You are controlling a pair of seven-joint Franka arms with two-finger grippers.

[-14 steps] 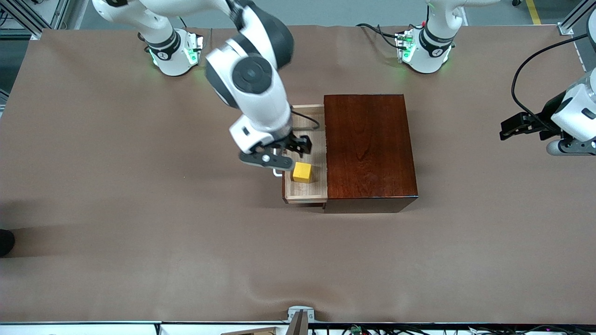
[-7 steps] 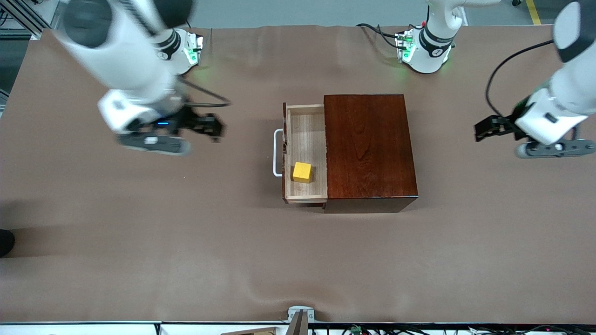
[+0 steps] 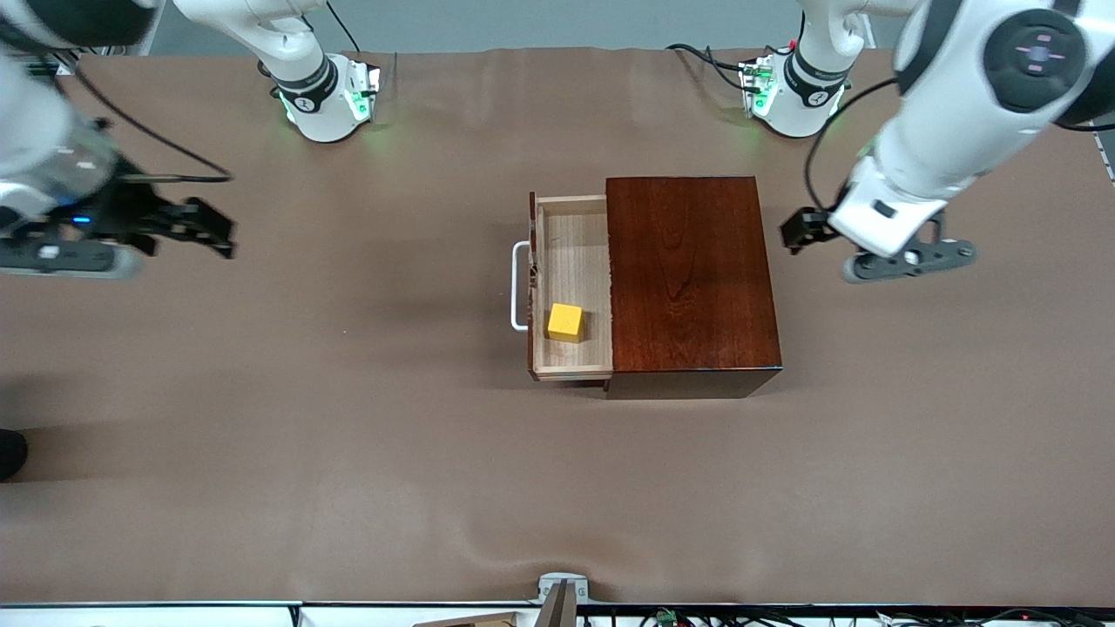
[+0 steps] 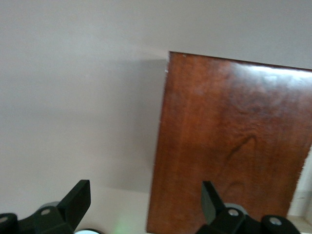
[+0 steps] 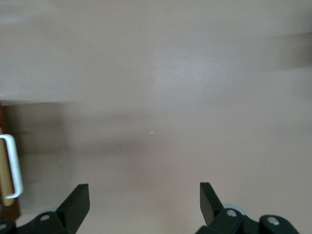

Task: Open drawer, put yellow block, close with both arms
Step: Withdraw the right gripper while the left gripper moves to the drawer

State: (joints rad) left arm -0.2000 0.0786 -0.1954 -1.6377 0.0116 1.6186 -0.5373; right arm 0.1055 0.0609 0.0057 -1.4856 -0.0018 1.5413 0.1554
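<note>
Right gripper (image 3: pixel 209 228) hangs at 9 o'clock of the drawer (image 3: pixel 571 287), well apart, fingers spread, empty. Left gripper (image 3: pixel 797 231) sits at 3 o'clock, just beside the wooden box (image 3: pixel 688 279), also spread wide. Drawer is pulled out, yellow block (image 3: pixel 565 322) lying in it, nearer the front camera. Left wrist view: open fingers (image 4: pixel 78 197) over the box top (image 4: pixel 229 141). Right wrist view: open fingers (image 5: pixel 78 200) over the table (image 5: pixel 161 97), white handle (image 5: pixel 12 165) at the edge.

**A:** What covers the table?

**B:** A brown cloth (image 3: pixel 348 435), slightly rippled along the edge nearest the front camera.

**A:** Anything at that edge?

**B:** A small grey metal bracket (image 3: pixel 562 590), about midway along. A black rounded shape (image 3: pixel 10 453) pokes in at the right arm's end, and I can't tell what it is.
</note>
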